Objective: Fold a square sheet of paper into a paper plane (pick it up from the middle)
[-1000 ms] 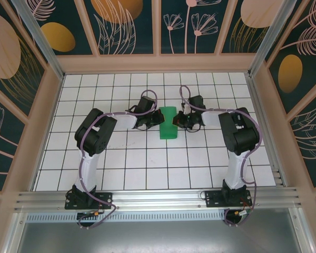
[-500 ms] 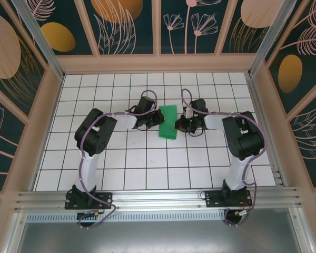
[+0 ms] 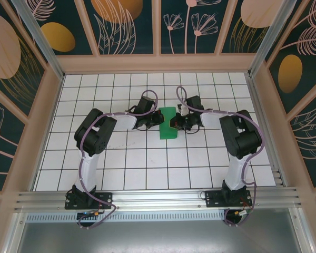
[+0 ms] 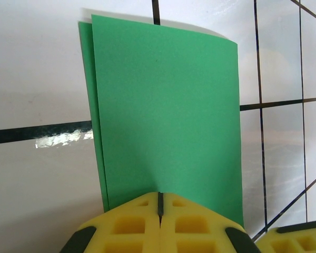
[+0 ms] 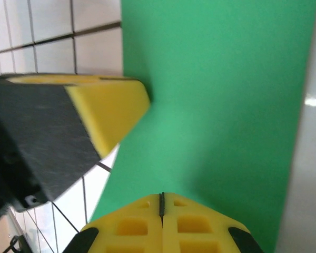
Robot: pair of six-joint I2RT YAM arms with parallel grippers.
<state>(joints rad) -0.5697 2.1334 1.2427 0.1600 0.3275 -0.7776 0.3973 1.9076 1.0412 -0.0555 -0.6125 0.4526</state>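
The square sheet of paper [image 3: 167, 127] is bright green and lies folded in half on the white grid table, just beyond the middle. In the left wrist view the paper [image 4: 163, 105] shows two layers, the lower edge peeking out on the left. My left gripper [image 3: 159, 120] is shut, and its yellow tips [image 4: 160, 195] rest on top of the paper's left side. From the right, my right gripper [image 3: 173, 123] is also shut, its tips [image 5: 161, 196] lying on the paper [image 5: 226, 95]. The left gripper's yellow finger [image 5: 110, 108] touches the paper's left edge there.
The white tiled table [image 3: 147, 163] is boxed in by patterned walls [image 3: 45, 121] on three sides. An aluminium rail [image 3: 158, 197] with both arm bases runs along the near edge. Open tiles lie between the rail and the paper.
My right gripper drew back to the right, then came back left onto the paper, which shifted slightly with it. The left arm has stayed still.
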